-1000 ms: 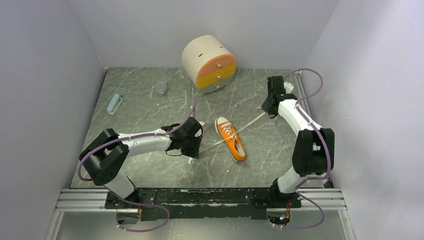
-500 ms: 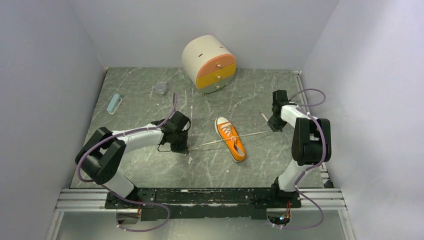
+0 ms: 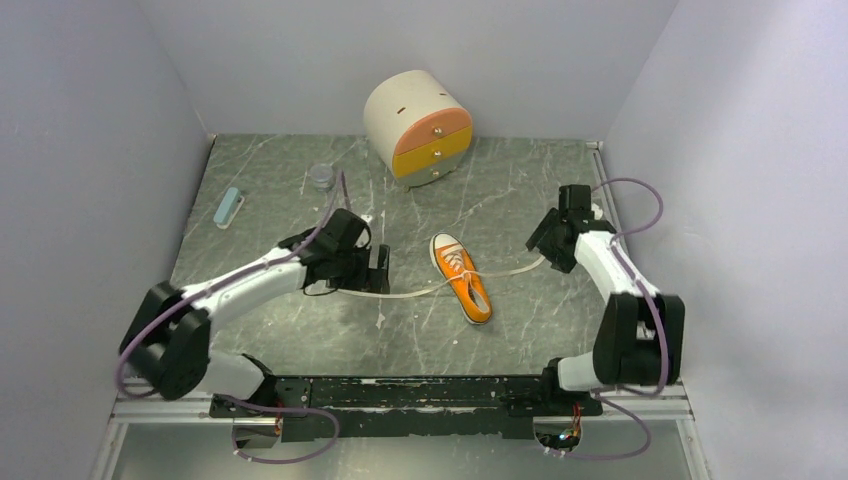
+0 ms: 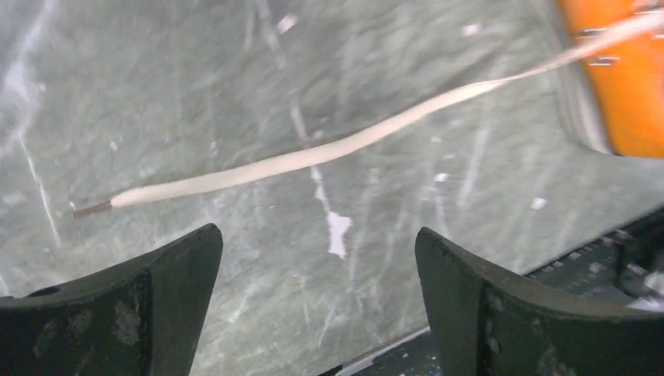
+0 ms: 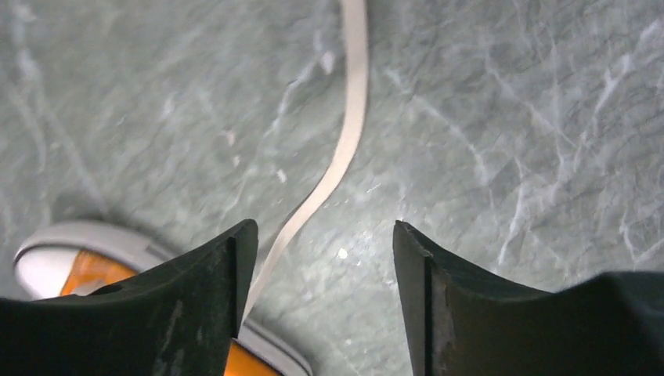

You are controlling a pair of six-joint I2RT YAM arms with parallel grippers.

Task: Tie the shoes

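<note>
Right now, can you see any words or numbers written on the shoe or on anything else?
None can be read. The orange sneaker and the round drawer box show no words, numbers or logos. The small jar and the blue thing are too small to tell.

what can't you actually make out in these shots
- Top view: whether the laces are knotted over the sneaker; too small to tell.
- Left wrist view: most of the sneaker, cut off by the right edge.
- Right wrist view: the end of the lace, cut off by the top edge; most of the sneaker, behind a finger.
</note>
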